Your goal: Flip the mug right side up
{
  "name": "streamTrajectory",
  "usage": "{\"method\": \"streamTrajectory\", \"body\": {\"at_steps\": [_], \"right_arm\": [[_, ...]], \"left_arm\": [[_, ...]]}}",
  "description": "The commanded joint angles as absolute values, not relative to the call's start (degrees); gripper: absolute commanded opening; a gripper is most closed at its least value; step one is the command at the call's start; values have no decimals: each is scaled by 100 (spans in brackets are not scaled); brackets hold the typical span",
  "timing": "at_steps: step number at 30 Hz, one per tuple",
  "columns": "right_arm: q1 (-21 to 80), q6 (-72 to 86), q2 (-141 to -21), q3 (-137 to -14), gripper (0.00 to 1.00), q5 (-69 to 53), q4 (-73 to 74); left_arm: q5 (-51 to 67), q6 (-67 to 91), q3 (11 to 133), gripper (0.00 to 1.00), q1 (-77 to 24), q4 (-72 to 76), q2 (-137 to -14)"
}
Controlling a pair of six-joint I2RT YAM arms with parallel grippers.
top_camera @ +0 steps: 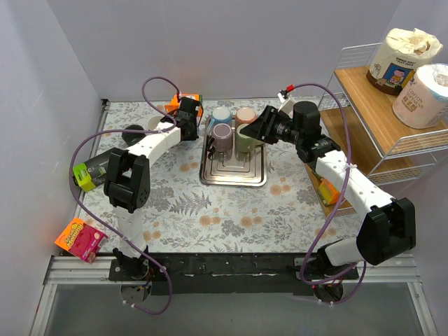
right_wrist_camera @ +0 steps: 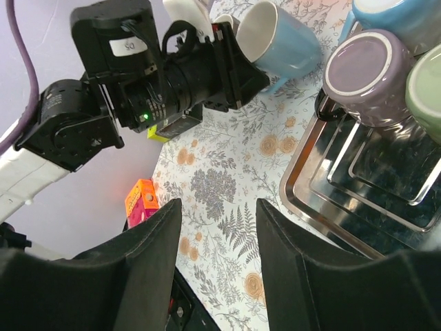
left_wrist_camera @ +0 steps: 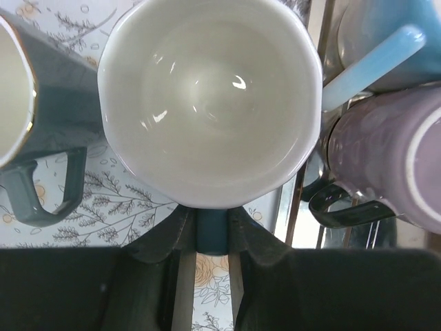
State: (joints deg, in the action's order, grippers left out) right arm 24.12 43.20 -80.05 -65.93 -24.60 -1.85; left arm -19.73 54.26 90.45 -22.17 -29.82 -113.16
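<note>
A blue mug (right_wrist_camera: 277, 39) with a white inside (left_wrist_camera: 210, 89) is held off the flowered table, just left of the tray. It is tilted on its side, with its mouth facing the left wrist camera. My left gripper (left_wrist_camera: 211, 222) is shut on its blue handle (left_wrist_camera: 211, 233); from above, the gripper (top_camera: 193, 120) hides most of the mug. My right gripper (right_wrist_camera: 217, 255) is open and empty, hovering over the tray's right edge and near the green mug in the top view (top_camera: 256, 129).
A steel tray (top_camera: 233, 175) holds several mugs: purple (top_camera: 222, 137), green (top_camera: 245, 138), light blue (top_camera: 222, 114), pink (top_camera: 246, 115). A dark grey mug (left_wrist_camera: 41, 138) stands left of the held mug. A wire shelf (top_camera: 392, 119) with paper rolls is at the right. An orange packet (top_camera: 80, 238) lies front left.
</note>
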Motion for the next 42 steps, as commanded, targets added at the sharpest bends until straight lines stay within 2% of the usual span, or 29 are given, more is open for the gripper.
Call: {"method": "streamTrajectory", "body": {"at_steps": [1, 5, 7, 13, 16, 17, 19, 20, 21, 24, 30, 31, 36, 42], "right_arm": [[2399, 4254, -7901, -6777, 55, -2584, -237], [2399, 4289, -7928, -6776, 55, -2593, -229], [2399, 4298, -7945, -6776, 55, -2601, -211], [2399, 4351, -7945, -6706, 55, -2601, -228], [2399, 4368, -7945, -6688, 55, -2584, -237], [2399, 4368, -7937, -6697, 55, -2575, -237], [2391, 4368, -7937, -6680, 55, -2584, -229], [2399, 4368, -7937, -6680, 55, -2575, -220], [2399, 4377, -7937, -6680, 55, -2575, -220], [2399, 4394, -7945, -6671, 55, -2584, -228], [2399, 4447, -7980, -6671, 55, -2610, -237], [2399, 4447, -7998, -6662, 54, -2610, -237], [2408, 4509, -8068, -6697, 54, -2610, -220], [2408, 4561, -8156, -6706, 54, -2698, -264]], "left_arm": [[-2127, 5238, 9553, 0, -2145, -2680, -11293], [-2127, 5282, 9799, 0, -2118, -2882, -11505], [-2109, 5309, 9852, 5, -2109, -2970, -11584], [-2083, 5379, 10081, 8, -2092, -3207, -11715], [-2057, 5388, 10125, 18, -2074, -3243, -11760], [-2057, 5396, 10142, 31, -2074, -3234, -11760], [-2022, 5396, 10177, 41, -2083, -3252, -11769], [-2004, 5396, 10178, 51, -2074, -3235, -11734], [-1995, 5396, 10178, 57, -2074, -3234, -11716], [-1960, 5396, 10195, 66, -2074, -3225, -11646], [-1514, 5694, 10169, 78, -2083, -3322, -11111], [-1381, 5721, 10099, 84, -2083, -3296, -11014], [-854, 5801, 9153, 86, -2180, -2867, -10144], [1062, 5335, 8087, 90, -2197, -1908, -9062]]}}
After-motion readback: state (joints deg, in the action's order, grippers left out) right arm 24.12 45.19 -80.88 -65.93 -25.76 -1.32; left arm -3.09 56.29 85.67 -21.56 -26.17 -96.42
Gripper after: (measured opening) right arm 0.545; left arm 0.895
